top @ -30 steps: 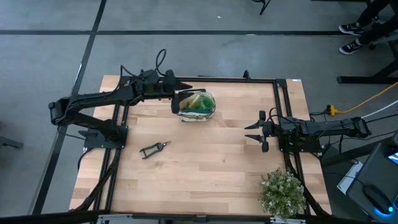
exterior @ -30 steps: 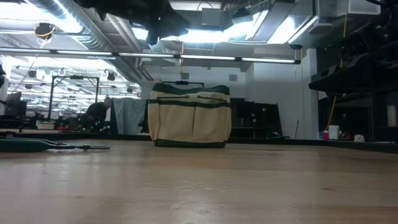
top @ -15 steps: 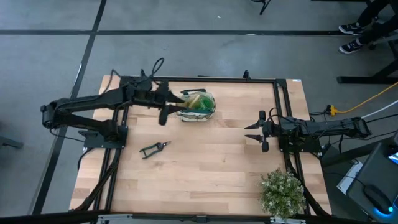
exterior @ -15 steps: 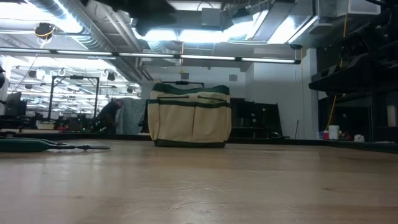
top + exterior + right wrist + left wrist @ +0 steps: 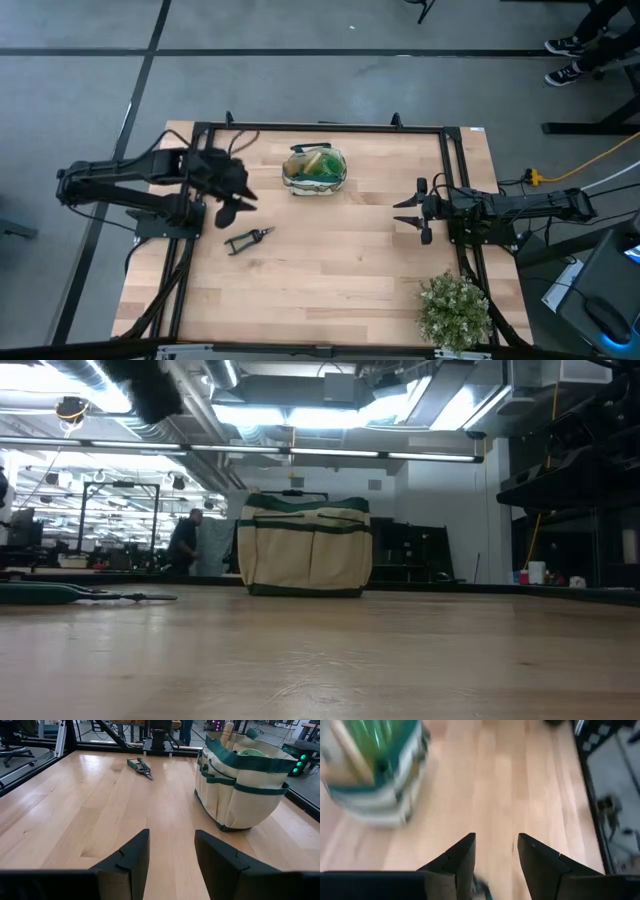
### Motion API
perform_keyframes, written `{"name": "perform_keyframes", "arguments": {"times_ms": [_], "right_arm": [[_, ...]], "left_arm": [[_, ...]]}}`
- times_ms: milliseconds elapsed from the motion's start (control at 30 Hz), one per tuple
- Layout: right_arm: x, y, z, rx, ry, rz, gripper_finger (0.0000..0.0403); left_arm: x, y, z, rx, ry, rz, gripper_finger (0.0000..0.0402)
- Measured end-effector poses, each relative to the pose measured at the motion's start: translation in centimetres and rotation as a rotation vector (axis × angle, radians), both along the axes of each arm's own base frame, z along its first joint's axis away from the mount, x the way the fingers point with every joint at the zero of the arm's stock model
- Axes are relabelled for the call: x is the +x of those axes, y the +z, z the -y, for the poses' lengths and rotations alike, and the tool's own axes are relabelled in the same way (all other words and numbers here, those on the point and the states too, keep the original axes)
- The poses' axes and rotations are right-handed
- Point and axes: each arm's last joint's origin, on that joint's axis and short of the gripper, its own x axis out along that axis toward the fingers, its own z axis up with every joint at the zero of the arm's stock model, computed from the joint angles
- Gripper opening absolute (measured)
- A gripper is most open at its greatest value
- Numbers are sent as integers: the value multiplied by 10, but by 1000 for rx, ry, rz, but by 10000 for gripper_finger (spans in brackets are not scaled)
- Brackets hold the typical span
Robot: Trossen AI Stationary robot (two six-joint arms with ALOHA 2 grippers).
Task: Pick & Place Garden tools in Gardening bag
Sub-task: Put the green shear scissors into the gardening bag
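The cream gardening bag with green trim (image 5: 316, 170) stands upright on the table's far middle; a wooden handle and a green bottle stick out of it (image 5: 244, 750). It also shows in the low view (image 5: 305, 546). The black pruning shears (image 5: 248, 239) lie flat on the table left of centre; they also show in the right wrist view (image 5: 140, 767). My left gripper (image 5: 236, 203) is open and empty in the air, between bag and shears. My right gripper (image 5: 408, 212) is open and empty at the table's right side.
A bushy potted plant (image 5: 455, 308) stands at the near right corner. A black frame (image 5: 320, 127) runs round the table's edges. Bare wood lies between the bag, the shears and the plant. A person (image 5: 185, 545) walks in the room behind.
My left gripper has drawn back from above the bag toward the table's left and near edges, ending above the wood near the shears. The bag, the shears and my right arm have kept still.
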Motion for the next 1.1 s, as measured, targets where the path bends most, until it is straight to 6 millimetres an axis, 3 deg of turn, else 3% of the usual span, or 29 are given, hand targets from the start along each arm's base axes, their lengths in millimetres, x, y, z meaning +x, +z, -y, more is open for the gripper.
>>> {"name": "perform_keyframes", "arguments": {"times_ms": [233, 433, 800, 1100], "right_arm": [[0, 0, 0, 0, 0, 0, 160], [0, 0, 0, 0, 0, 0, 160], [0, 0, 0, 0, 0, 0, 160], [0, 0, 0, 0, 0, 0, 160]], "left_arm": [[-12, -15, 18, -49, 24, -239, 143], [-7, -32, 29, -78, 132, -343, 143], [0, -103, 46, -65, 189, -655, 143], [12, -128, 61, -68, 133, -621, 143]]}}
